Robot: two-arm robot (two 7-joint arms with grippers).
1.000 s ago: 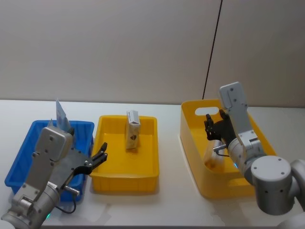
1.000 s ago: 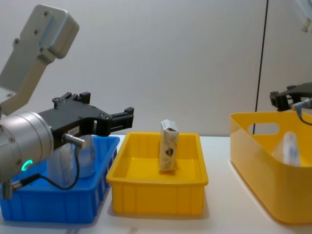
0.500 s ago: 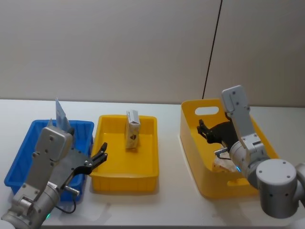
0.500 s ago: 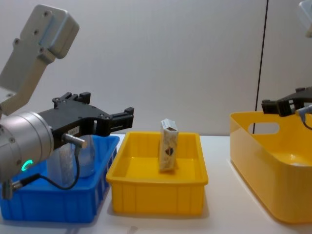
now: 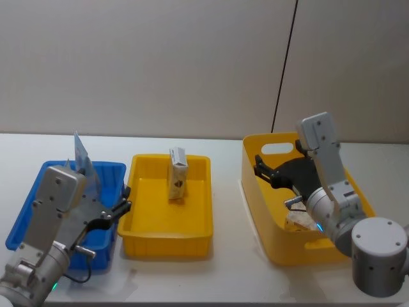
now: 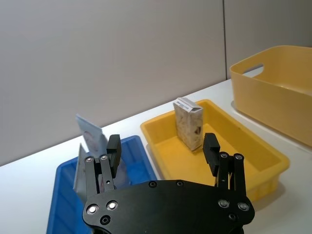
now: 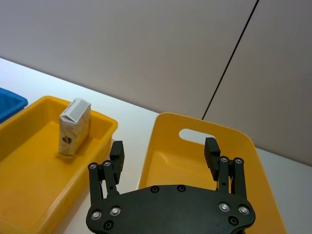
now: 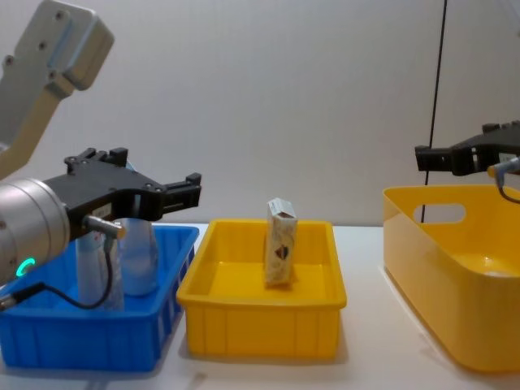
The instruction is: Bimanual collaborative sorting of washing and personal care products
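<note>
Presently two pouches (image 5: 82,155), one carton (image 5: 178,174), one packet (image 5: 298,221) show; left gripper (image 5: 126,199), right gripper (image 5: 259,167) spread.

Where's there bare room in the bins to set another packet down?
In the yellow tray, the floor in front of and beside the carton is bare. The blue bin holds pouches, with the left hand above its right edge.
</note>
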